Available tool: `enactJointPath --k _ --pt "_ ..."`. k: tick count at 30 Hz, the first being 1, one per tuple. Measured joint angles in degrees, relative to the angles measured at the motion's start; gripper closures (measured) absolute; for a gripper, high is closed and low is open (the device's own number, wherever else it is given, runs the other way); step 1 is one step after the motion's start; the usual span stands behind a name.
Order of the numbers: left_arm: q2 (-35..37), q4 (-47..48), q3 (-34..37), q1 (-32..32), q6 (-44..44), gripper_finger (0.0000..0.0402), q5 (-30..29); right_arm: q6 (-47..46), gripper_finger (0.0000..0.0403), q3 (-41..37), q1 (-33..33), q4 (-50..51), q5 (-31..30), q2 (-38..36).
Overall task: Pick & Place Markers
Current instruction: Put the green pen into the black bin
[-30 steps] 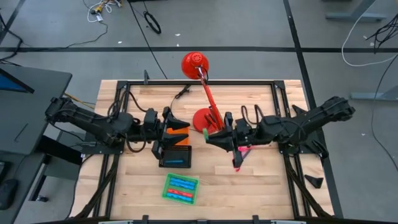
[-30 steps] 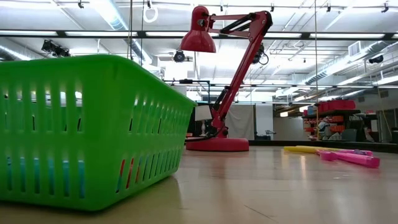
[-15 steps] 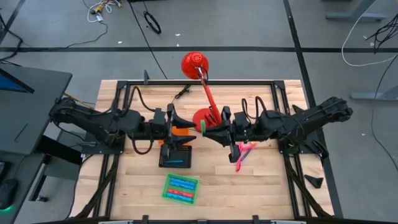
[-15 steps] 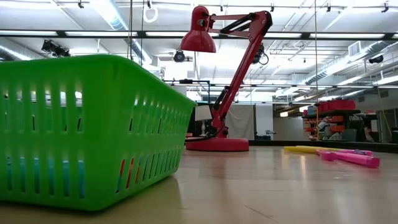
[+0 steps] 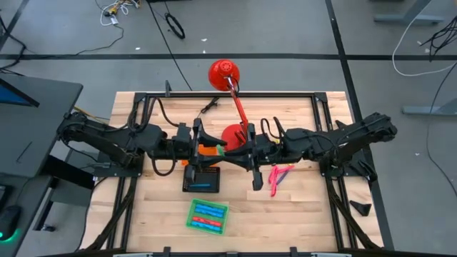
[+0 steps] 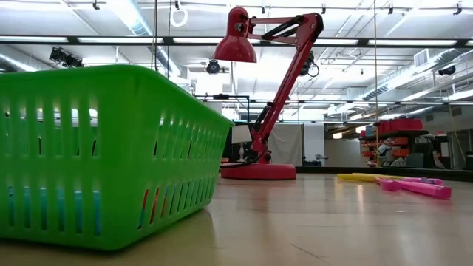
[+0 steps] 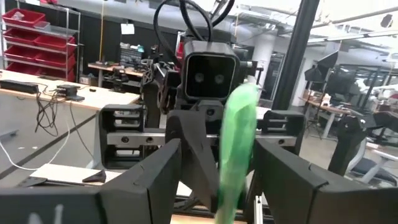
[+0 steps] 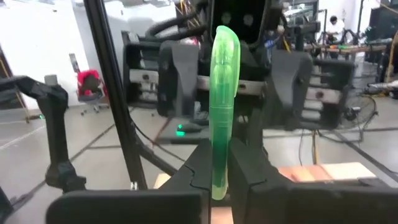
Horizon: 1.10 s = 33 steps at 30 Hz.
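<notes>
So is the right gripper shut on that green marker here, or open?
Shut: the right gripper has its fingers pressed against the green marker, which stands up between them, facing the open left gripper.

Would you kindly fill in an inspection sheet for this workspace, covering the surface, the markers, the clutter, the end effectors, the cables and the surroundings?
Surface: wooden table inside a black frame.
Job's things: green marker upright in the right end effector; pink markers loose on the table; blue and red markers in the green tray; a blue one in the black tray.
Clutter: red lamp; orange tray, mostly hidden under the arms.
End effectors: right end effector shut on the green marker at table centre; left end effector open, its fingers either side of that marker.
Cables: loose cables on the floor behind the table.
Surroundings: workshop with benches and red bins; a person far off in the right wrist view.
</notes>
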<state>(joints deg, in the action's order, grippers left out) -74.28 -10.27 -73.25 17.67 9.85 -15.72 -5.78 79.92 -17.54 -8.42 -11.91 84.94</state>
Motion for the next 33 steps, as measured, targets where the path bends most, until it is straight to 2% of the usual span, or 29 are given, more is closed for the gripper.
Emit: enactJointPath --k 6,19,23,28,33 --pt "0.00 0.08 0.00 -0.25 1.37 0.0205 1.49 -0.05 0.0385 0.00 0.00 -0.18 0.99 0.79" --pt "0.00 2.11 0.00 -0.26 2.08 0.0328 3.60 -0.24 0.0385 -0.02 0.00 -0.95 1.01 0.71" --pt "0.00 1.95 0.00 -0.24 2.11 0.0351 3.71 -0.28 0.0383 -0.02 -0.02 -0.97 0.98 0.71" --pt "0.00 1.70 0.02 -0.26 3.06 0.0350 3.68 -0.22 0.0350 -0.02 0.00 -0.97 0.99 0.71" --pt "0.44 2.53 0.02 -0.26 3.20 0.0348 3.34 0.13 0.0289 -0.04 0.00 1.20 0.99 -0.30"
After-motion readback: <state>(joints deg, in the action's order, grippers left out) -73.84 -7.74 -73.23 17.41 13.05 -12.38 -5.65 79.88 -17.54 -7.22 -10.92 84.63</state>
